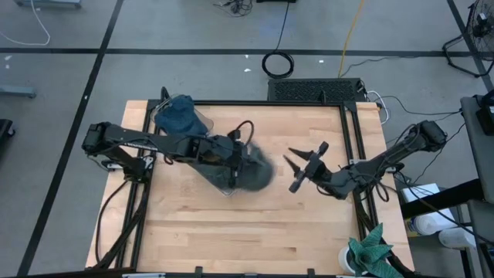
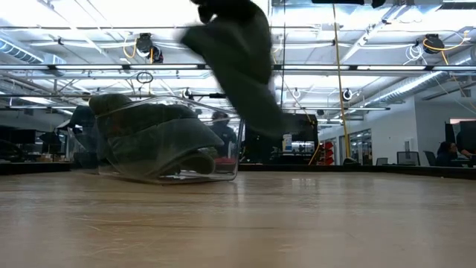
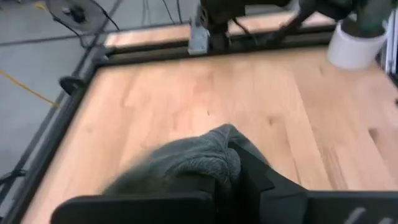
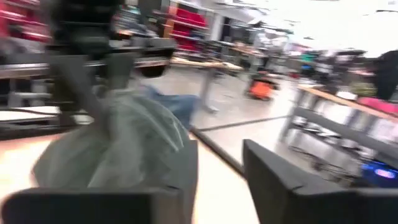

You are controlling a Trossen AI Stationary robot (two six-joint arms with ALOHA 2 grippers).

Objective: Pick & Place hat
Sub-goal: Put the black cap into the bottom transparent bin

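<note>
A grey knit hat [image 1: 261, 176] hangs over the middle of the table, with my left gripper [image 1: 245, 162] shut on it. In the low view the hat [image 2: 242, 67] dangles from the picture's top, well above the wood. My right gripper [image 1: 302, 166] stands open just to the hat's right, fingers spread and level, with nothing between them. In its wrist view the hat [image 4: 118, 149] shows beside one finger, apart from it. A clear bin [image 1: 185, 116] with blue-grey cloth inside stands at the far left. My left gripper pinches a bunched part of the grey hat [image 3: 214, 163] between its two fingers. The fingers come from the table's left, slanting downward. The hat hangs slack below and beyond them, lifted clear of the table; its lower end [image 2: 271, 119] is free in the air.
The clear bin [image 2: 167, 141] rests on the table behind and left of the hat. A green plant in a white pot sits at the near right corner. Bare wood [image 1: 255, 232] spreads along the near side. Black frame rails edge the table.
</note>
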